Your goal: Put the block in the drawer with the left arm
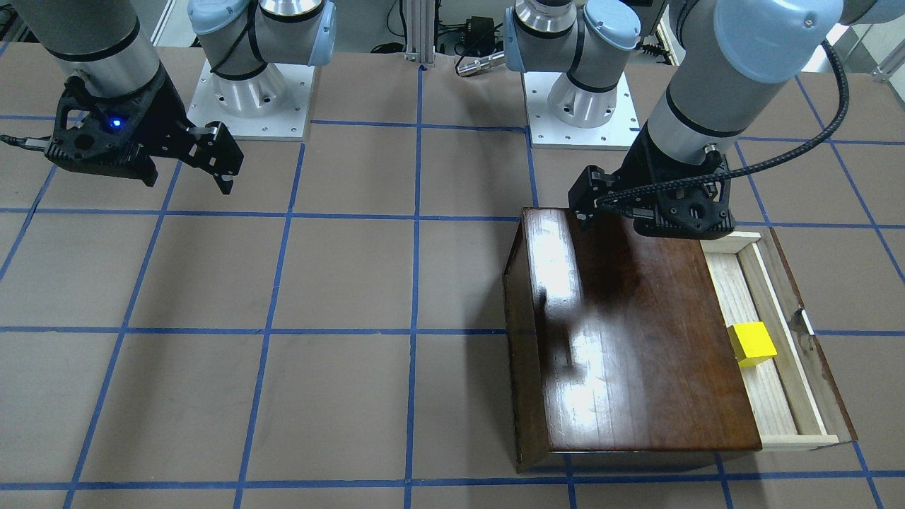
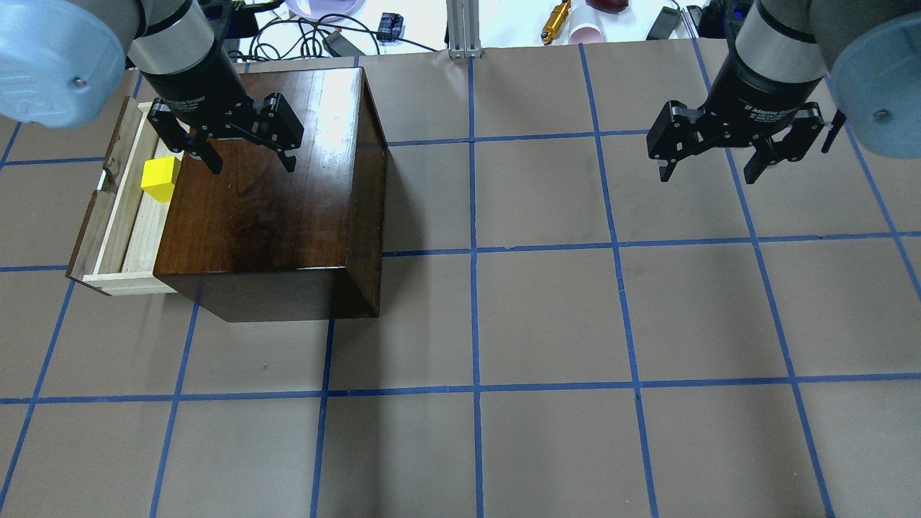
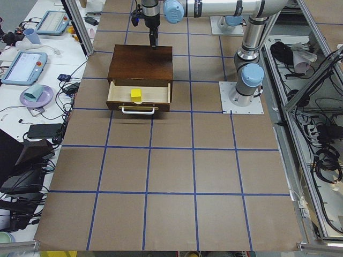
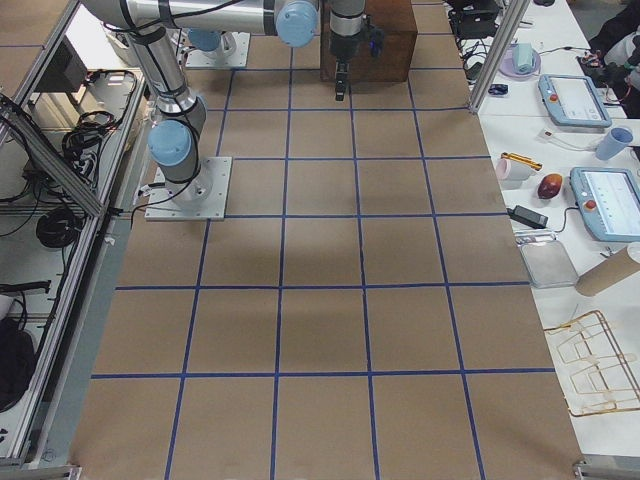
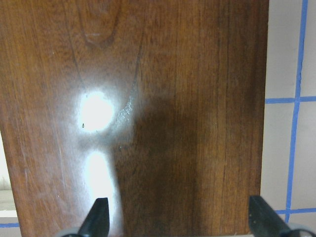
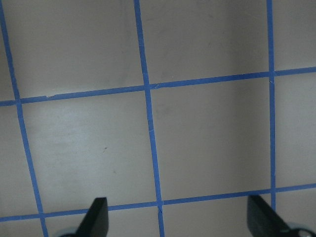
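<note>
The yellow block (image 1: 751, 342) lies inside the pulled-open drawer (image 1: 728, 290) of the dark brown cabinet (image 1: 636, 332). It also shows in the overhead view (image 2: 160, 179) and the exterior left view (image 3: 136, 95). My left gripper (image 2: 252, 167) is open and empty. It hovers over the cabinet top (image 2: 266, 208), to the right of the block and apart from it. The left wrist view shows only the glossy cabinet top (image 5: 187, 98) between the spread fingertips (image 5: 98, 217). My right gripper (image 2: 709, 175) is open and empty, high over the bare table on the far side.
The drawer front with its metal handle (image 3: 138, 110) sticks out from the cabinet toward the table's left end. The brown table has a blue tape grid (image 2: 475, 252). Both arm bases (image 1: 247, 92) stand at the robot's edge. Cables and small items (image 2: 324, 36) lie beyond the far edge.
</note>
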{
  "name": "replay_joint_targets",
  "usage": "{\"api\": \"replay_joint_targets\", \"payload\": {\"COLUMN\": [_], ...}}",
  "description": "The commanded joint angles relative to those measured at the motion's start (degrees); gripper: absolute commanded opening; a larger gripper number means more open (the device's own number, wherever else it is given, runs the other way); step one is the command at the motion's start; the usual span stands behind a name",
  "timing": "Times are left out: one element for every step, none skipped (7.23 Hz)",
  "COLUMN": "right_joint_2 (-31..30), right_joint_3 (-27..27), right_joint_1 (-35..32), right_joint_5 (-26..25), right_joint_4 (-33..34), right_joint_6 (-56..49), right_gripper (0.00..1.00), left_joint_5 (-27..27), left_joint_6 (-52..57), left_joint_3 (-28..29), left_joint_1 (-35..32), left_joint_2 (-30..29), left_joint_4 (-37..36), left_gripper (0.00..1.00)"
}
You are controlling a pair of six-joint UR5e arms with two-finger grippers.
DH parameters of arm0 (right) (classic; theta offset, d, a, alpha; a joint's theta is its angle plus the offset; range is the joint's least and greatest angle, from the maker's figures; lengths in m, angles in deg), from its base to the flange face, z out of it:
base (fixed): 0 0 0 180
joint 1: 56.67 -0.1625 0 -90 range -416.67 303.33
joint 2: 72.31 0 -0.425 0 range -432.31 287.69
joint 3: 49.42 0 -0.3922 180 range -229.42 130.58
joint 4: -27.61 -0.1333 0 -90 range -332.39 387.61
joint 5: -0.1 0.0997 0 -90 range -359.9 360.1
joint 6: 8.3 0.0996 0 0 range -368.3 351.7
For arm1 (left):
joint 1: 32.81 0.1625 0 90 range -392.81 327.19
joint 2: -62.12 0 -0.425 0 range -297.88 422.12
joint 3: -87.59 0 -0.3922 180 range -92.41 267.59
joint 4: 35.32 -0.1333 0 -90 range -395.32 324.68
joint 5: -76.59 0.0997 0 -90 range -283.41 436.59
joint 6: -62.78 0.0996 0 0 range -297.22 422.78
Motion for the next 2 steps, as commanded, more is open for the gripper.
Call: {"api": "replay_joint_targets", "payload": {"right_joint_2": [0.0, 0.0], "right_joint_3": [0.0, 0.0], "right_joint_1": [0.0, 0.0], "right_joint_5": [0.0, 0.0], "right_joint_4": [0.0, 0.0], "right_joint_6": [0.0, 0.0], "right_gripper": [1.0, 1.0], "left_joint_5": [0.0, 0.0], "left_joint_6": [0.2, 0.3], "left_joint_3": [0.0, 0.0], "left_joint_1": [0.3, 0.3], "left_joint_2": [0.0, 0.0], "left_joint_4": [0.0, 0.0], "left_gripper": [1.0, 1.0]}}
